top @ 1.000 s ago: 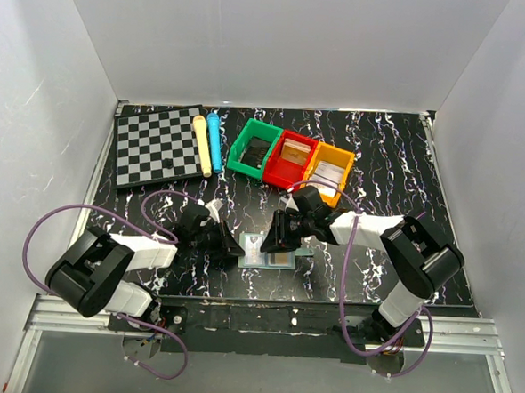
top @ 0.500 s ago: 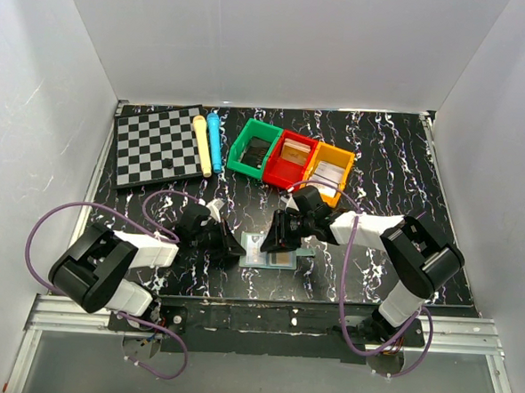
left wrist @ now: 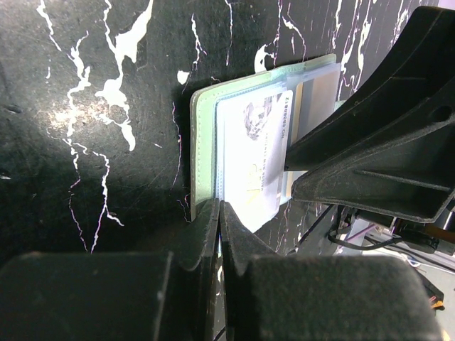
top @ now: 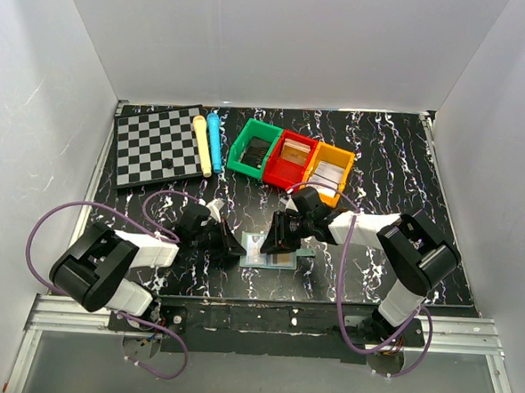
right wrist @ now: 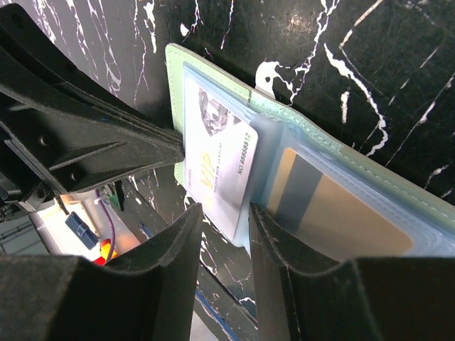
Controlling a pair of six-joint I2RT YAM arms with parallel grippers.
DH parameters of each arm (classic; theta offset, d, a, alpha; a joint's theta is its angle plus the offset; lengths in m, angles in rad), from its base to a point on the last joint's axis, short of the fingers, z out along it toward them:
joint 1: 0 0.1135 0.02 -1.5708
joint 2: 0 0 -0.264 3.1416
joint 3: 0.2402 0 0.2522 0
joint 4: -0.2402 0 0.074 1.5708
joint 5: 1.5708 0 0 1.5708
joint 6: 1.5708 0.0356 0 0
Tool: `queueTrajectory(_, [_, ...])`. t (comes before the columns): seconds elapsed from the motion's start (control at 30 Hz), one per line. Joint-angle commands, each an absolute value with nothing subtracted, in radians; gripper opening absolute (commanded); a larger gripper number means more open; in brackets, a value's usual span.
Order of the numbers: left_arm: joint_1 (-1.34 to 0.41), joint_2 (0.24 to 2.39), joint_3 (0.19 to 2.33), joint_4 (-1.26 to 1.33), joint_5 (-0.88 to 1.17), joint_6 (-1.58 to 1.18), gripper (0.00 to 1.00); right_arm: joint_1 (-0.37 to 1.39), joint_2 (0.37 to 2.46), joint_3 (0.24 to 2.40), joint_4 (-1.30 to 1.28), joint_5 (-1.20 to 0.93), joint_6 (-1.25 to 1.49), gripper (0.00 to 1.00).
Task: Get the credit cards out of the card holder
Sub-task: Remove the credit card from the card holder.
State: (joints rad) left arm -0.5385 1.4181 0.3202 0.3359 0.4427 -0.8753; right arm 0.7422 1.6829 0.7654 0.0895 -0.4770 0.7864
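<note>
Your card holder [top: 269, 252] lies opened flat on the black, white-veined worktop [top: 399, 151], close to the near edge and between the two arms. Its left panel carries a white card [right wrist: 217, 149] printed with "VIP" and a number. In the right panel, a tan-orange card [right wrist: 341, 213] with a dark stripe lies under a clear bluish sleeve. Your left pincer [left wrist: 218, 208] is pressed together at the holder's outer edge, beside the white card. Only a thin slit separates its fingers, and a pale sliver shows in that slit, so it looks pinched onto the holder's edge. Your right pincer [right wrist: 225, 213] reaches in low from the other side. Its fingers stand a little apart, and the near end of the white card shows in the gap between them. You cannot tell from these views whether either finger touches the card. The tips of the two pincers sit close together over the left panel. Farther back on the worktop, well apart from the holder, a green bin [top: 255, 149], a red bin [top: 291, 160] and an orange bin [top: 329, 174] stand in a touching row, each with small items inside. To their left lie a blue stick [top: 214, 138], a yellow stick [top: 200, 145] and a checkerboard [top: 157, 147].
</note>
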Motion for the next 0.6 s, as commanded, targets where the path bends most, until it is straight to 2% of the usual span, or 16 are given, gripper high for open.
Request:
queueTrajectory(0.0, [-0.540, 1.434, 0.302, 0.327, 0.434, -0.867, 0.00, 0.752, 1.681, 0.801, 0.135, -0.492, 0.785, 0.40])
queueTrajectory(0.57, [-0.540, 1.451, 0.302, 0.327, 0.443, -0.862, 0.00, 0.756, 1.680, 0.778, 0.222, -0.531, 0.818, 0.37])
